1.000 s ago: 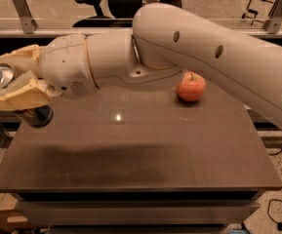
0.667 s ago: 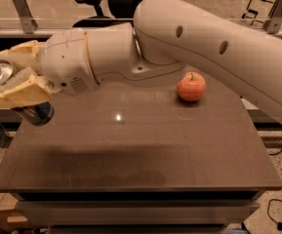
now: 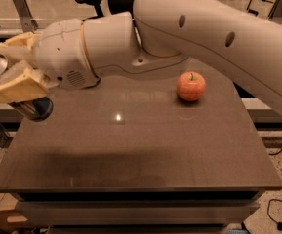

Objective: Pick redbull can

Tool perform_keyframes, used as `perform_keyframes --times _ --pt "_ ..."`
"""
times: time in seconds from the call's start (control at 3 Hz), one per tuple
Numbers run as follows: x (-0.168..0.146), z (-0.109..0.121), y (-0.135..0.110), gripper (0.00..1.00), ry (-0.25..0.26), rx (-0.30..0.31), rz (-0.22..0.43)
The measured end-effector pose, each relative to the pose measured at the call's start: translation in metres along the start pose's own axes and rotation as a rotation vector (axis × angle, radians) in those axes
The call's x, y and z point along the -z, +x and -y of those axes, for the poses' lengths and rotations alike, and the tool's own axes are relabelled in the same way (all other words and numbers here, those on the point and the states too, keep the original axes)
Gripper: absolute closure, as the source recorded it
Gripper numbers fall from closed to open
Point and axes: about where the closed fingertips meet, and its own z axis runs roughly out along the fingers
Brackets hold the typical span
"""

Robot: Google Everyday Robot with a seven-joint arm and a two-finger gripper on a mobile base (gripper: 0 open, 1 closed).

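Note:
My gripper (image 3: 6,72) is at the far left of the camera view, over the table's left edge. Its tan fingers (image 3: 14,87) are shut on the redbull can (image 3: 33,108). The can's shiny silver top shows at the left edge above the fingers, and its dark lower end sticks out below them. The can is held off the table, tilted. Most of the can's body is hidden by the fingers.
A red apple (image 3: 191,86) sits on the brown table (image 3: 140,150) at the back right. My large white arm spans the top of the view. A railing and an office chair (image 3: 92,1) stand behind the table.
The arm has shifted slightly, and the held can stays in the gripper at the left edge. The apple has not moved.

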Motion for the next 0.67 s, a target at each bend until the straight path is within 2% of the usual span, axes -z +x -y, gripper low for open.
perform_keyframes --times 0.67 --pt "0.0014 0.0018 -0.0094 1.00 -0.006 0.036 0.005"
